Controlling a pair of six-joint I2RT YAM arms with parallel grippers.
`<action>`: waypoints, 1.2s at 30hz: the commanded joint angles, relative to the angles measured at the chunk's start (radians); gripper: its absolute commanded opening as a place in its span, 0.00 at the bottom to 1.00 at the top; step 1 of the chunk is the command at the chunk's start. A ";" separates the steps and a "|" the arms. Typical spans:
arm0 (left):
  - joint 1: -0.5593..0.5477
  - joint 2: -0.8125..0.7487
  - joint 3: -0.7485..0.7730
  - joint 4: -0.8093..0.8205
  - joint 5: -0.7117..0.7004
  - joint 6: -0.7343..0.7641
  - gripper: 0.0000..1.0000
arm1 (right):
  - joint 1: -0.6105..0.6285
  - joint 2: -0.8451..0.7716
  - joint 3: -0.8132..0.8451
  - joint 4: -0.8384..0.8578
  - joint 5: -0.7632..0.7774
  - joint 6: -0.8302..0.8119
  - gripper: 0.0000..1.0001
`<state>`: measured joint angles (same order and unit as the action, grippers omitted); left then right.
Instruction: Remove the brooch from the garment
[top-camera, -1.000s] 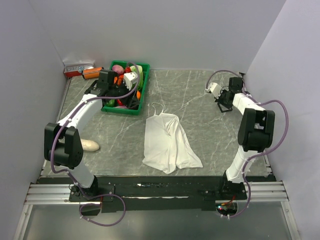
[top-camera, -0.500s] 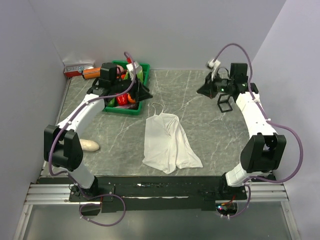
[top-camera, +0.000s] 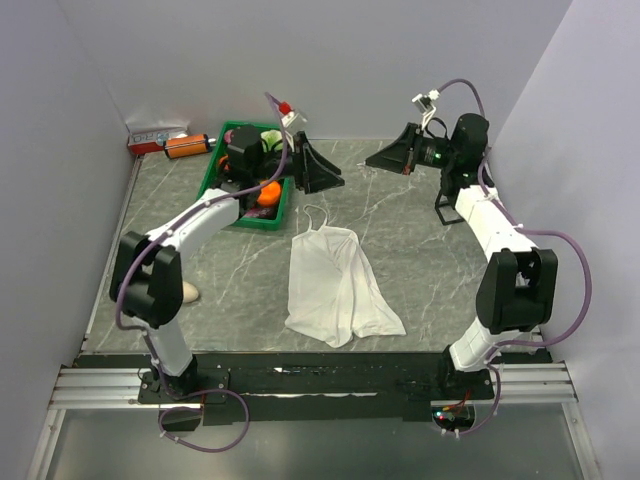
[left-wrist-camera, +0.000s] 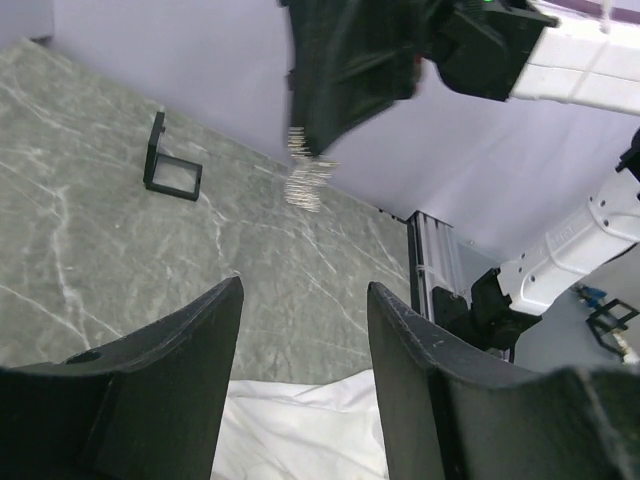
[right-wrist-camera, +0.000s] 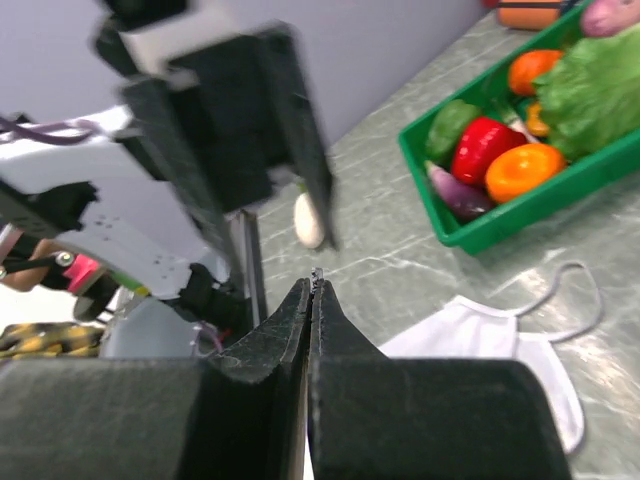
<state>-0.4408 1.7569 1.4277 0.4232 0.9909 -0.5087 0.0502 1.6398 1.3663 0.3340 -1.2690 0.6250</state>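
Note:
The garment (top-camera: 335, 285) lies flat on the grey table, straps toward the back; its white edge (left-wrist-camera: 300, 430) shows below my left fingers. My right gripper (top-camera: 372, 160) hovers at the back, above the table, jaws pressed shut. A tiny silvery piece, the brooch (right-wrist-camera: 317, 272), pokes out of its tips (right-wrist-camera: 314, 282). In the left wrist view the brooch (left-wrist-camera: 305, 178) is a blurred glittering bit under the right gripper (left-wrist-camera: 305, 135). My left gripper (top-camera: 338, 181) faces it from the left, open (left-wrist-camera: 305, 290), nothing between its fingers.
A green bin (top-camera: 250, 222) of toy vegetables stands at the back left, seen also from the right wrist (right-wrist-camera: 480, 235). A white oval lump (top-camera: 180, 291) lies by the left arm. A small black frame (top-camera: 447, 210) stands at the back right. An orange item (top-camera: 185, 146) rests against the back wall.
Both arms have swung toward the back middle. The left gripper came out over the bin to the right; the right gripper moved left from the back right corner. They now point at each other.

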 joint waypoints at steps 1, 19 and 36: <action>0.004 0.055 0.051 0.155 0.017 -0.154 0.58 | 0.037 -0.008 0.016 0.151 -0.047 0.104 0.00; 0.001 0.096 0.086 0.285 0.097 -0.220 0.50 | 0.062 0.003 0.034 0.059 -0.055 0.028 0.00; -0.027 0.131 0.131 0.279 0.127 -0.205 0.35 | 0.082 0.009 0.034 0.060 -0.056 0.028 0.00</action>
<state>-0.4591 1.8805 1.5082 0.6544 1.0843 -0.7185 0.1200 1.6470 1.3689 0.3717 -1.3106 0.6605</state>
